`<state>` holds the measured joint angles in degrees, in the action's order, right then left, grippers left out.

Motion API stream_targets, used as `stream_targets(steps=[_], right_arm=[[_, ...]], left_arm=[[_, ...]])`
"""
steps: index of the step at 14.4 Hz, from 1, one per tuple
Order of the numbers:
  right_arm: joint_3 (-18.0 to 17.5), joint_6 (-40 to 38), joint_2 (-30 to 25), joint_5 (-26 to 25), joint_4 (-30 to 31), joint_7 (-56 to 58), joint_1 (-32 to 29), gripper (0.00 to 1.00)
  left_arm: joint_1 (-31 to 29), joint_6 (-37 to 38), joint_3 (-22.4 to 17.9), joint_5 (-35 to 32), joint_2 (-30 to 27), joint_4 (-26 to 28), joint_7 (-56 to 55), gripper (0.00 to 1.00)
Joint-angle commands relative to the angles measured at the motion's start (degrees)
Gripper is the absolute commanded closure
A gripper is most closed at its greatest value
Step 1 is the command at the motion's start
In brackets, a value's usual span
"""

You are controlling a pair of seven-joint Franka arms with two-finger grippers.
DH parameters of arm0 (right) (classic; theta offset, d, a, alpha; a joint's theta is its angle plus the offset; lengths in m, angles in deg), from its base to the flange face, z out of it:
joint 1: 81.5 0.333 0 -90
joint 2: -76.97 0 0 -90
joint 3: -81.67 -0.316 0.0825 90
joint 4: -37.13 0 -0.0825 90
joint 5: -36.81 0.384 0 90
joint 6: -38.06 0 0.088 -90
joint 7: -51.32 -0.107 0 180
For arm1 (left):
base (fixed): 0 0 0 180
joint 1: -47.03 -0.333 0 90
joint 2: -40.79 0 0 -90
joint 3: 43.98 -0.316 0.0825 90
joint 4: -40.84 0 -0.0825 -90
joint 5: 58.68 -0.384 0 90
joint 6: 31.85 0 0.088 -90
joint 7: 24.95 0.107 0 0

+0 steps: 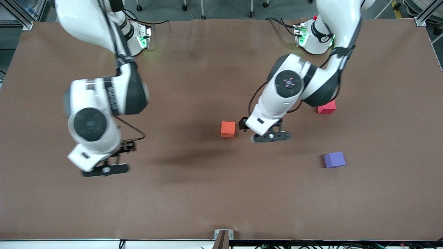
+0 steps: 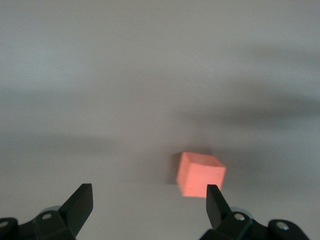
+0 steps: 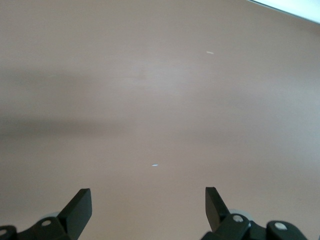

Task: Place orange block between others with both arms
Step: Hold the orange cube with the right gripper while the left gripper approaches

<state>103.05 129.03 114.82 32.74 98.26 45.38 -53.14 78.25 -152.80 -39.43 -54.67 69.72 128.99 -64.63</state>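
Right gripper: The right gripper (image 1: pixel 105 169) is lowest in the front view, up in the air over bare worktop (image 1: pixel 214 193) toward the right arm's end. Its jaws are spread wide with nothing in them, and the right wrist view shows only bare brown worktop under them. This arm is moving.

Purple block: The purple block (image 1: pixel 334 159) sits on the worktop toward the left arm's end. It is the block nearest the front camera.

Left gripper: The left gripper (image 1: pixel 271 136) hangs over the worktop just beside the orange block. Its jaws are wide apart and hold nothing. In the left wrist view one finger (image 2: pixel 216 202) lines up with the edge of the block, so the block is not yet between the jaws.

Orange block: The orange block (image 1: pixel 228 129) rests flat on the worktop near the middle, well apart from the other two.

Red-pink block: The red-pink block (image 1: pixel 327 107) is farthest from the front camera and partly hidden by the left arm.

Step now: It looks like the reach for the orange block. No grab has been made.

Next move: The left gripper likely needs to slide over the orange block, come down with a jaw on each side, then squeeze. After that the block goes into the gap between the red-pink and purple blocks.
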Motion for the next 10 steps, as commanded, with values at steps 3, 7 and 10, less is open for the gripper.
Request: stream_targets(steps=[3, 7, 10], right_arm=[[-1.3, 0.1, -10.8, 2.5, 4.9, -1.5, -9.1, 0.0], [-7.4, 0.5, -21.8, 5.8, 11.6, -0.9, -20.7, 0.0], [-17.5, 0.8, -26.6, 5.8, 14.8, -0.6, -31.5, 0.0]], left_arm=[[5.4, -7.2, -0.9, -3.3, 9.2, -4.0, -5.6, 0.0], [8.5, -13.7, -1.0, -6.6, 14.0, -4.0, -11.0, 0.0], [9.4, -14.1, -1.1, -7.3, 15.6, -4.0, -11.0, 0.0]])
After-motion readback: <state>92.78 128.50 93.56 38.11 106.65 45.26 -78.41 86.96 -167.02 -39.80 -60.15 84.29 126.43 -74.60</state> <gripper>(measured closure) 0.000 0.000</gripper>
